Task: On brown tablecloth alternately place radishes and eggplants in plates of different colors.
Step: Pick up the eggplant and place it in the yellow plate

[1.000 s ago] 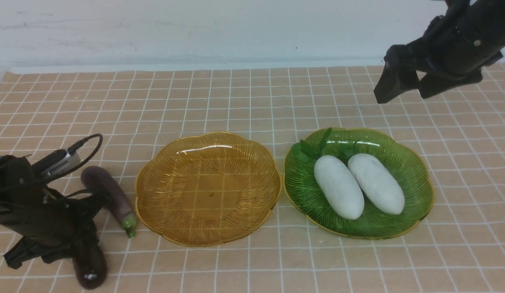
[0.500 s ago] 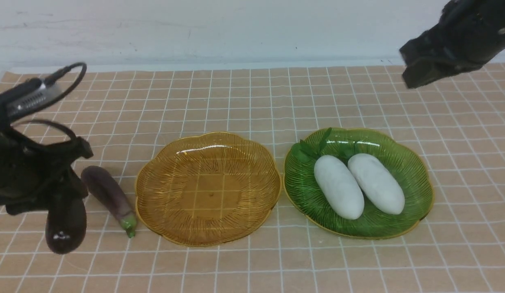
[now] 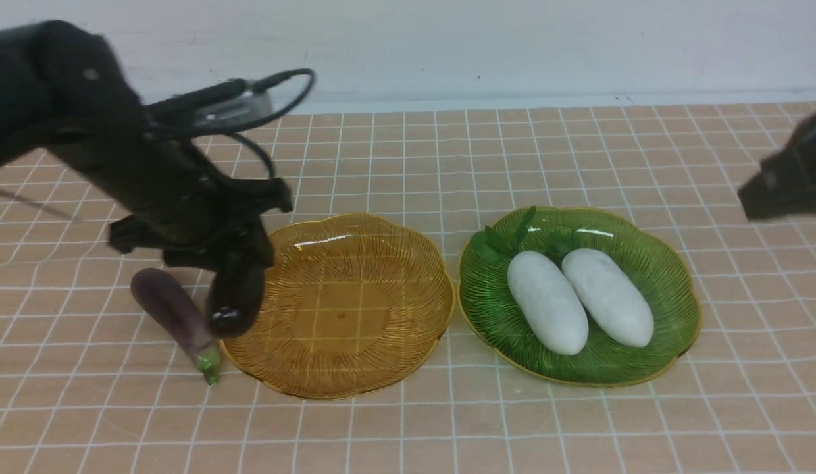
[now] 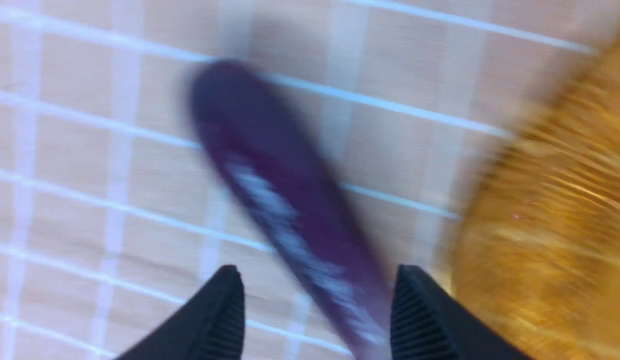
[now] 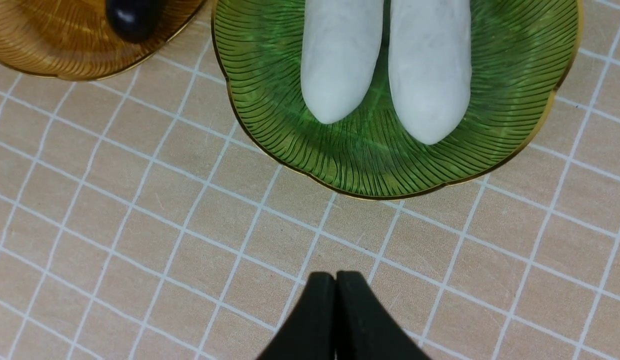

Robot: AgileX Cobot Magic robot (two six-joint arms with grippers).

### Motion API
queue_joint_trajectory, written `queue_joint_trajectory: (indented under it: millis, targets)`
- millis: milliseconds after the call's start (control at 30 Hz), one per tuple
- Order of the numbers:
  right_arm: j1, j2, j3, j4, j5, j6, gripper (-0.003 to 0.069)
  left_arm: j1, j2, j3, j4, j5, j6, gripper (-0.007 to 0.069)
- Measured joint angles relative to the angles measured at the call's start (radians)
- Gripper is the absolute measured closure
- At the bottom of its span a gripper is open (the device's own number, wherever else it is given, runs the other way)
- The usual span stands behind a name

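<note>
My left gripper (image 3: 235, 260) is open, and the dark eggplant (image 3: 231, 296) lies in the amber plate (image 3: 355, 355). The left wrist view is blurred: a lighter purple eggplant (image 4: 290, 210) lies beneath the open fingers (image 4: 415, 310), with the amber plate (image 4: 550, 225) beside it. The lighter purple eggplant (image 3: 174, 313) lies on the brown tablecloth (image 3: 408, 158) just left of that plate. Two white radishes (image 3: 546, 303) (image 3: 609, 296) lie side by side in the green plate (image 3: 664, 263). My right gripper (image 5: 336, 282) is shut and empty, hovering near the green plate (image 5: 350, 165).
The right arm (image 3: 786, 178) enters at the right edge, above the cloth beyond the green plate. A pale wall (image 3: 447, 46) runs along the cloth's far edge. The left arm's cable (image 3: 276, 85) loops above the amber plate's far left.
My left gripper has lifted the dark eggplant from the near left of the cloth and carried it right, into the amber plate. The right arm has drawn back to the right and lower.
</note>
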Motion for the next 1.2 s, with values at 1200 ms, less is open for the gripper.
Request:
queue_joint_trajectory:
  millis: [1200]
  targets:
    - [0.000,0.000,0.000,0.028,0.000,-0.007,0.0674,0.018,0.125,-0.105,0.047,0.093,0.004,0.0356]
